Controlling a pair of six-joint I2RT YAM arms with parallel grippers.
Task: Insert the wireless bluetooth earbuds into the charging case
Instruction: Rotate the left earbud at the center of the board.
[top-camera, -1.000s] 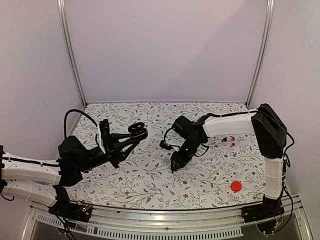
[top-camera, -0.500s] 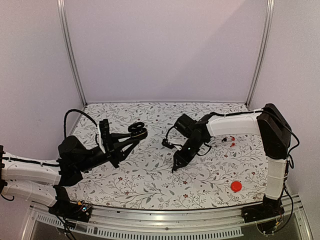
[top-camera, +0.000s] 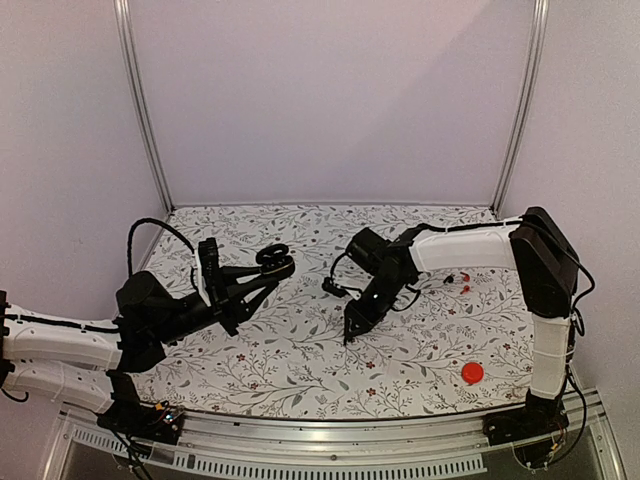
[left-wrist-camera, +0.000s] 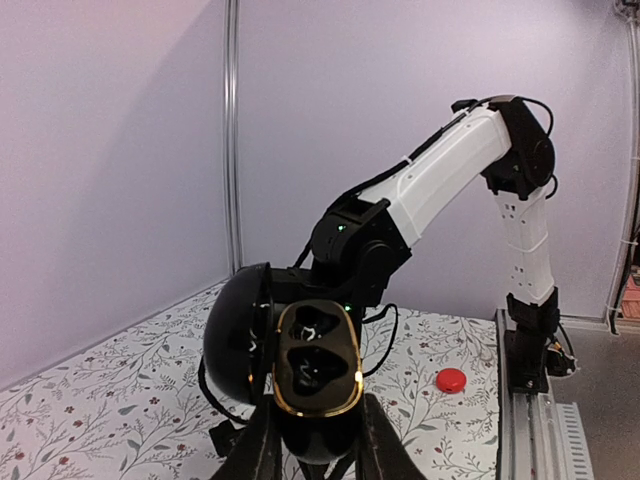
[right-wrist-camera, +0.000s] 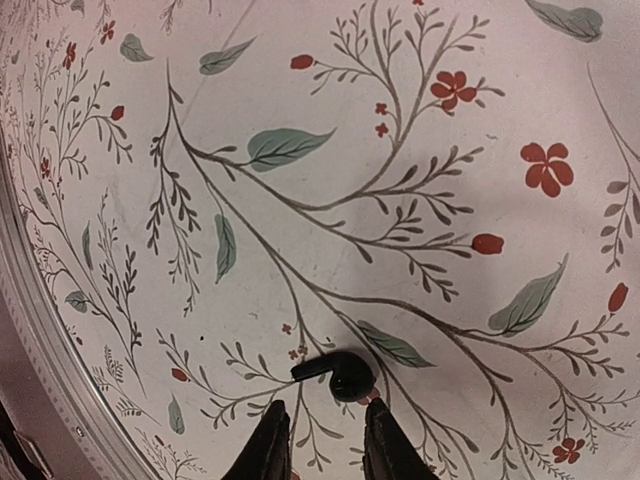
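My left gripper (top-camera: 268, 272) is shut on the charging case (top-camera: 274, 258), a glossy black clamshell, and holds it open in the air over the left of the table. In the left wrist view the case (left-wrist-camera: 312, 365) shows its gold-rimmed tray with two dark sockets, its lid hinged to the left, and my fingers (left-wrist-camera: 262, 450) clamp its lower body. My right gripper (top-camera: 349, 334) points down at mid-table. In the right wrist view it (right-wrist-camera: 322, 445) is open, and one black earbud (right-wrist-camera: 340, 374) lies on the floral cloth just beyond the fingertips, not between them.
A flat red disc (top-camera: 472, 373) lies on the floral table (top-camera: 300, 360) at the front right; it also shows in the left wrist view (left-wrist-camera: 451, 379). A black cable loop (top-camera: 335, 288) hangs by the right wrist. Side rails and walls bound the table.
My right gripper has shifted only slightly and sits at about the same height over the cloth. The left gripper and the case have not moved.
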